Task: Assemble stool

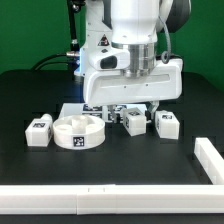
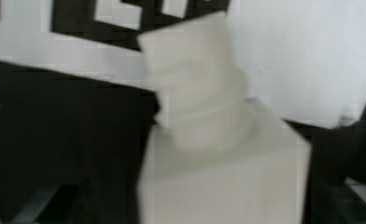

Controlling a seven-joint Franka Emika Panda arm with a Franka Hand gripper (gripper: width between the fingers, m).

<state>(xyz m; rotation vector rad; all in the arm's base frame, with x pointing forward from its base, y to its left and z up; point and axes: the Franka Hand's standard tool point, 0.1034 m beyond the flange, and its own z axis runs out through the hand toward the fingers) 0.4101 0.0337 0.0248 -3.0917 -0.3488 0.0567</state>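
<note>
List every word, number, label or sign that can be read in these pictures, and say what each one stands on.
Readable words, letters or numbers: none in either view.
seat: a black-and-white square tag on its side wall, a pattern only, no text.
legs: the same kind of square tags, too small to make out any detail.
marker board: large black tag shapes, blurred in the wrist view, no lettering.

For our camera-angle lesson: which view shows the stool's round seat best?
The exterior view: the round seat lies whole on the table. The wrist view shows none of it, only a white leg close up.
</note>
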